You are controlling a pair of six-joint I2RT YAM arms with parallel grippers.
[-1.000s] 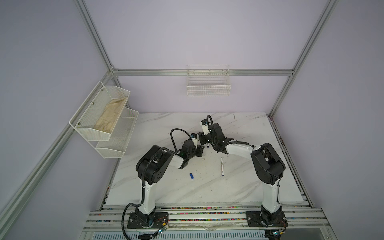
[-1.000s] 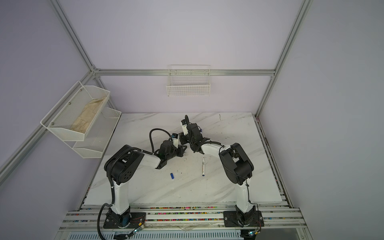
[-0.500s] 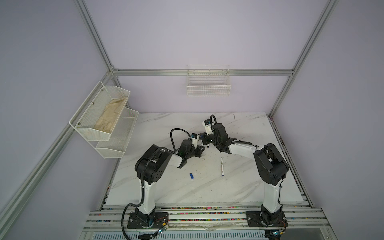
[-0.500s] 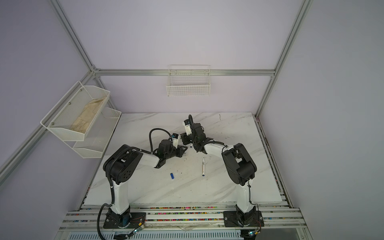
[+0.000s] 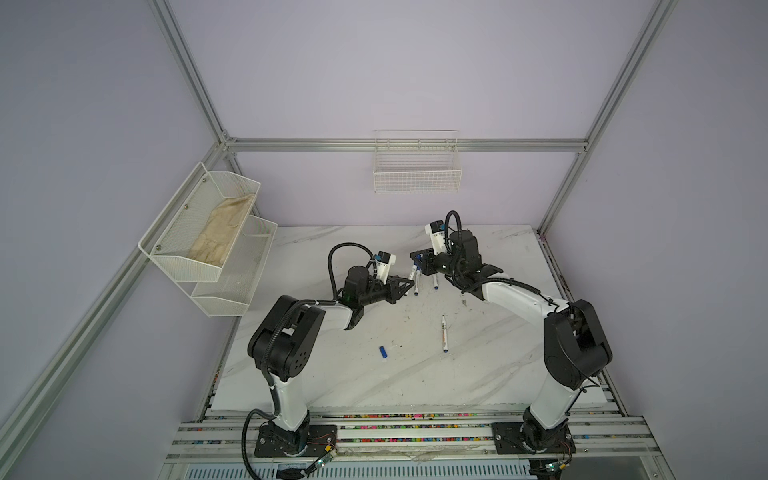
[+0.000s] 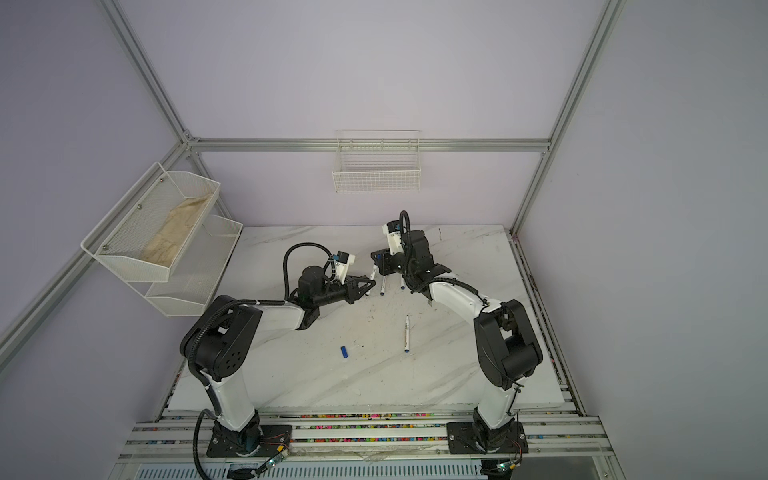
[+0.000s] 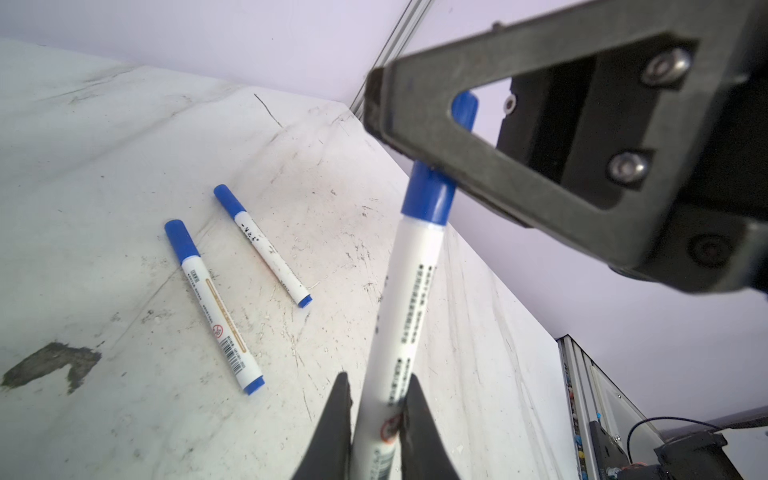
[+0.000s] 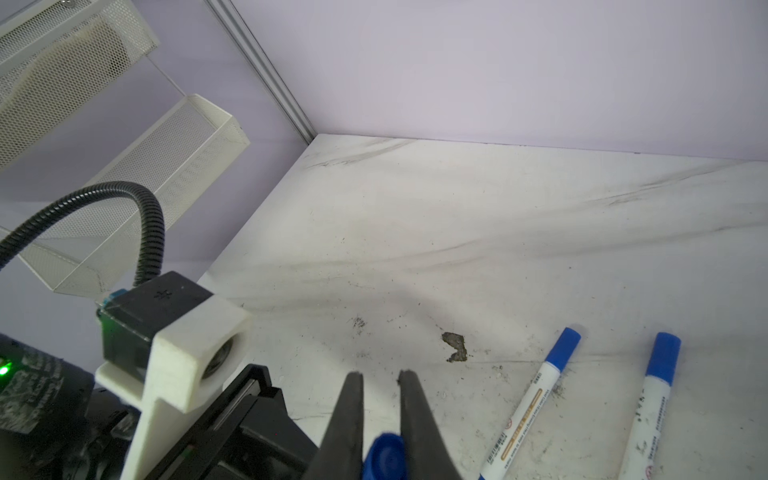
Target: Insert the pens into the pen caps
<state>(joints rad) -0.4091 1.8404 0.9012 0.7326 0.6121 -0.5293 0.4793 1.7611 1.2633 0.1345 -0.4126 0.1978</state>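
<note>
– While the left pincer is clamped on the white barrel of the held pen, we find the right pincer clenched on the blue cap, which sits over the pen's tip, just ahead of the left pincer.

– What do we flag?

– Misalignment, in our judgement. Both pincers grip one joined piece, so a sideways pull by either arm could twist the barrel in the left pincer or cock the cap.

– And on release?

– We cannot tell whether the cap is fully seated. If it is not, opening the right pincer could drop it. Two capped pens lie on the table below and beside the pincers, and a fall could scatter them. One bare pen and one loose cap lie well apart from both pincers, towards the arm bases.
</note>
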